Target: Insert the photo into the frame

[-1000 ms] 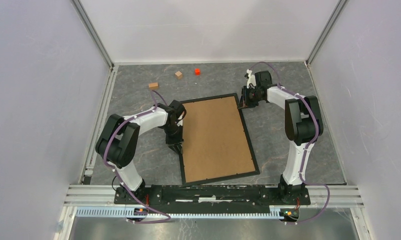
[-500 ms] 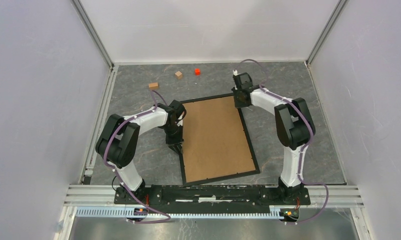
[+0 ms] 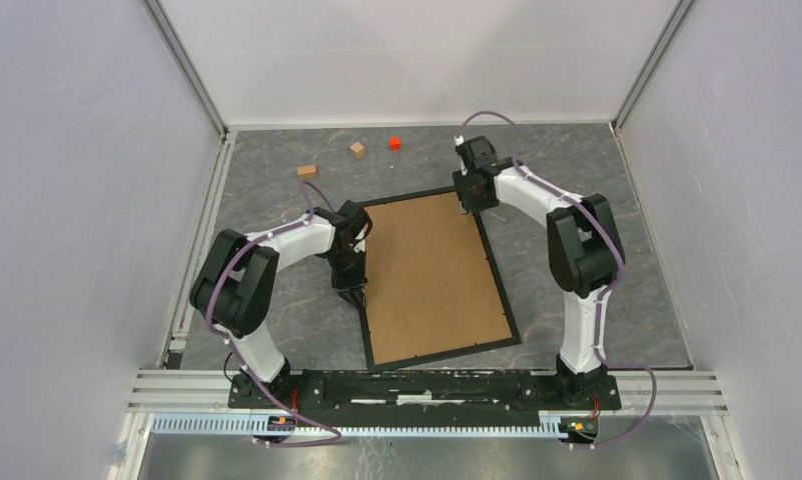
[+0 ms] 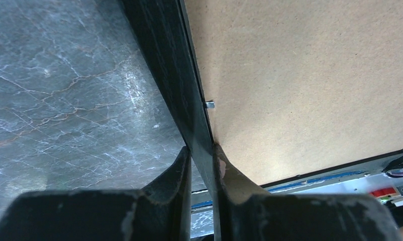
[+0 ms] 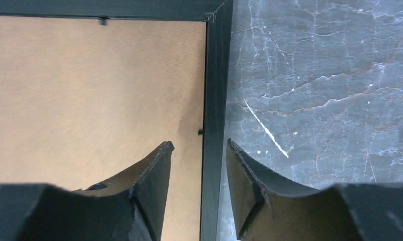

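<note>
- grey marbled table (image 3: 597,260)
- black frame (image 3: 498,275) lying flat on it, brown backing up
- wooden block (image 3: 307,171), second wooden block (image 3: 357,149), red block (image 3: 394,142) near far edge

Both arms look alike: the left arm (image 3: 295,238) and right arm (image 3: 580,335) have smooth white shells broken by chunky black joint housings. A lilac cable (image 3: 653,392) runs in loose loops along each one down to a black base plate (image 3: 417,388). The left gripper (image 4: 202,148) and right gripper (image 5: 199,143) have matte black, wedge-shaped fingers, their edges scuffed pale.
</note>
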Robot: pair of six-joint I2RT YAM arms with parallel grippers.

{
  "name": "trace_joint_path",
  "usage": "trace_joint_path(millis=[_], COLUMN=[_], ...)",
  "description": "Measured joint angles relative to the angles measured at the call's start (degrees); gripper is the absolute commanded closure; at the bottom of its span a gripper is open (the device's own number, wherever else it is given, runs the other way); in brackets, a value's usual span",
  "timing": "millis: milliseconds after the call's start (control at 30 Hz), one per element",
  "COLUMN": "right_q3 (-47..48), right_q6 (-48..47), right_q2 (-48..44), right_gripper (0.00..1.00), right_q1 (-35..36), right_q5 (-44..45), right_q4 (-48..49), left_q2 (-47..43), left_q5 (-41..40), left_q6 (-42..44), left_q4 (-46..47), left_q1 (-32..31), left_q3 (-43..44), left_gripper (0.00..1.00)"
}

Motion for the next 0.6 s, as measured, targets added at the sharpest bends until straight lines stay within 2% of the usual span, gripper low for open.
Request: trace_joint_path(millis=[100, 200, 333, 467, 533, 600], right_q3=[0.8, -1.0, -13.4, -29.9, -37.1, -42.9], right_q6=[0.0, -0.5, -1.5, -2.5, -2.7, -2.9], right_q2=[-4.3, -13.7, -29.9, -37.8, -39.0, -40.7], right_gripper=[0.39, 0.37, 0.36, 0.33, 0.32, 0.32], right_q1=[-2.3, -3.8, -2.9, -0.2, 0.8, 1.8], right_q5=[-7.9, -13.1, -18.8, -21.4, -21.6, -21.6], right_q4=[-2.6, -1.7, 2.8, 4.1, 3.2, 0.3], left_q2=[-0.4, -0.6, -0.3, 1.3, 2.1, 2.2], left_q5=[0.0, 0.0, 0.1, 0.8, 1.2, 0.8], left_q6=[-0.7, -1.0, -1.0, -1.0, -1.1, -1.1], left_q4=[0.4, 0.6, 0.5, -1.2, -2.2, -2.4], left_q1=[0.0, 0.1, 0.1, 0.8, 1.2, 1.4], left_q3=[-0.4, -0.6, -0.4, 1.2, 2.0, 2.6], left_gripper=[0.98, 0.98, 0.98, 0.97, 0.91, 0.75])
